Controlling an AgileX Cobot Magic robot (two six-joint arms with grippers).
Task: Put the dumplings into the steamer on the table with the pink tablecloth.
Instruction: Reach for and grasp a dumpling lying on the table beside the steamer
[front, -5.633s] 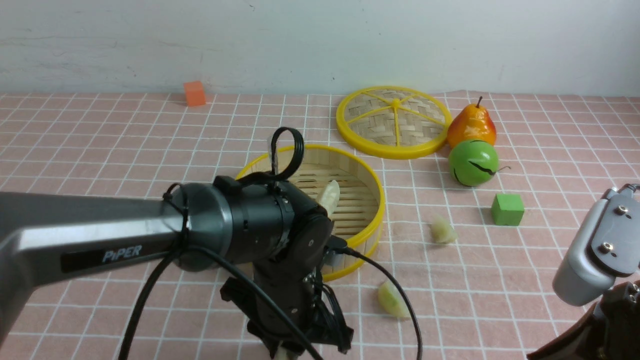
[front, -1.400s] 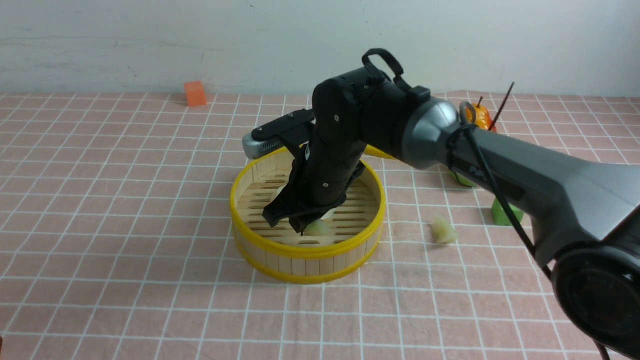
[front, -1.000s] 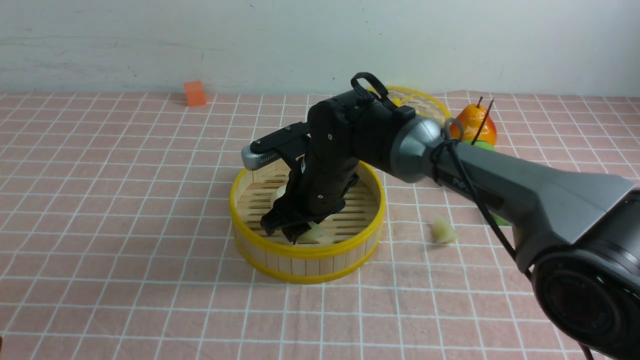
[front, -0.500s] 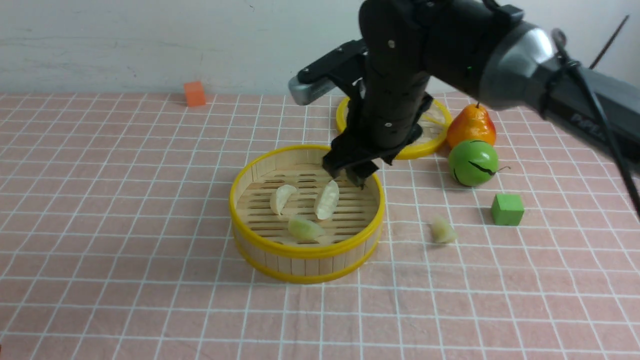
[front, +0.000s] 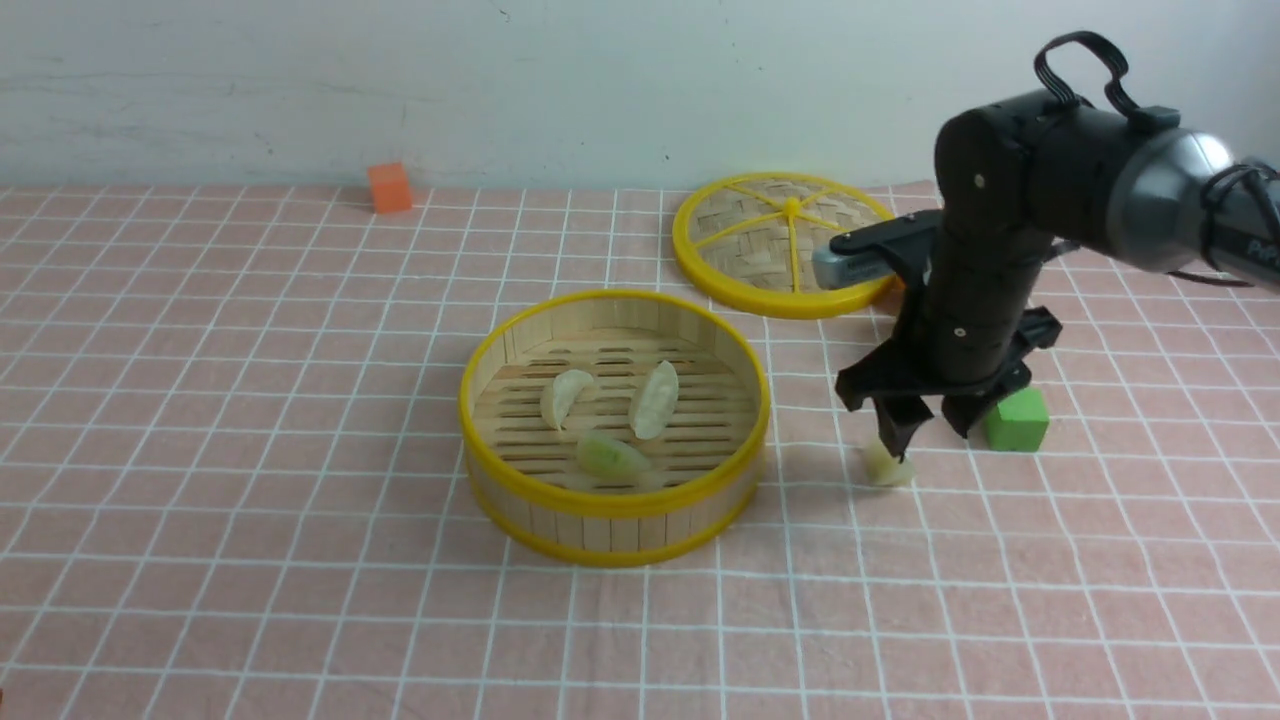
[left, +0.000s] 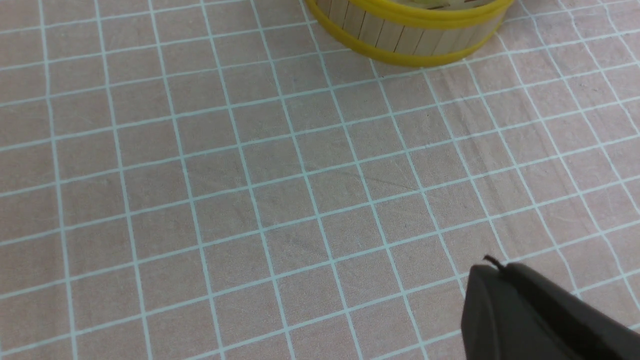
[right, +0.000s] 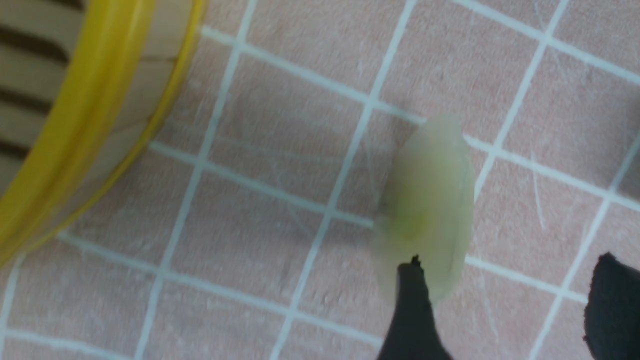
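Note:
The steamer (front: 612, 503) stands mid-table on the pink tablecloth (front: 250, 420). Three dumplings lie on its slatted floor (front: 565, 396) (front: 655, 399) (front: 610, 456). A fourth dumpling (front: 886, 469) lies on the cloth to its right. My right gripper (front: 928, 432) is open and empty just above that dumpling, with its left finger over it. In the right wrist view the dumpling (right: 425, 210) sits by one finger, mostly outside the gap of the gripper (right: 510, 300), and the steamer's wall (right: 75, 130) is near. My left gripper (left: 492, 272) is shut and empty over bare cloth, short of the steamer (left: 410, 42).
The flat woven lid (front: 785, 240) lies behind the steamer to the right. A green cube (front: 1016, 420) sits just right of my right gripper. An orange cube (front: 389, 187) is at the far back left. My right arm hides the fruit behind it.
My right gripper let a dumpling go in the steamer, lifted out, then swung right and came down over the dumpling on the cloth. The left arm left the front view earlier.

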